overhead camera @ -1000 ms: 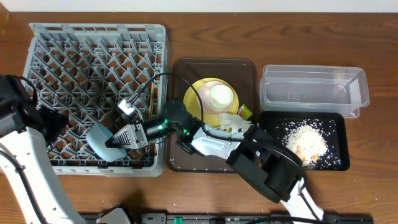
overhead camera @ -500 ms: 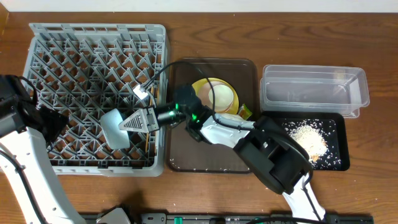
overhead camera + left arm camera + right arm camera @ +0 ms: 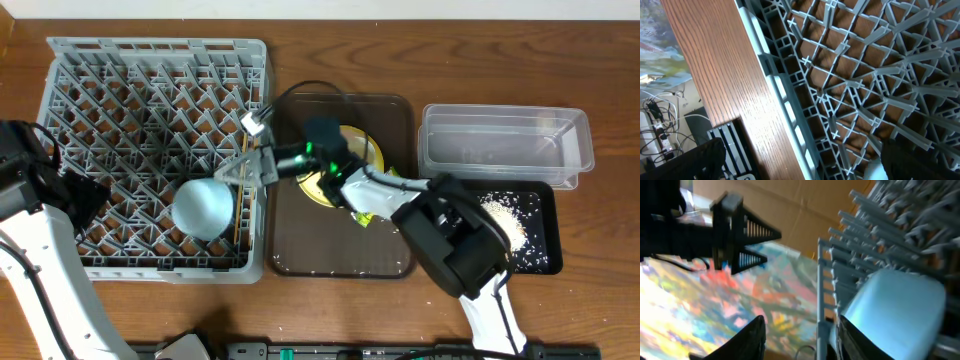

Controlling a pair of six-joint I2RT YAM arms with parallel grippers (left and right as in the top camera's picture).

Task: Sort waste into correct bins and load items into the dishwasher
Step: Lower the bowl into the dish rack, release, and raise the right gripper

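The light-blue bowl (image 3: pixel 203 207) rests mouth down among the pegs near the front right of the grey dishwasher rack (image 3: pixel 120 70). My right gripper (image 3: pixel 250 168) hovers over the rack's right edge, just behind and right of the bowl, open and holding nothing. In the right wrist view the bowl (image 3: pixel 895 310) lies beyond the right finger (image 3: pixel 855 340), and the rack's wall (image 3: pixel 825 305) stands between the jaws. My left gripper (image 3: pixel 85 195) hangs open over the rack's left edge (image 3: pixel 790 100). The right arm partly covers the yellow plate (image 3: pixel 365 150).
The plate sits on a dark-brown serving tray (image 3: pixel 330 255) beside the rack, with a yellow-green wrapper (image 3: pixel 363 218) by the arm. At the right stand the clear tub (image 3: pixel 505 145) and the black tray (image 3: pixel 535 205) with rice scraps (image 3: pixel 500 225).
The right gripper carried the bowl back along the rack's right side, opened and let it go, then drew away towards the rack's right edge. The left arm has not moved.
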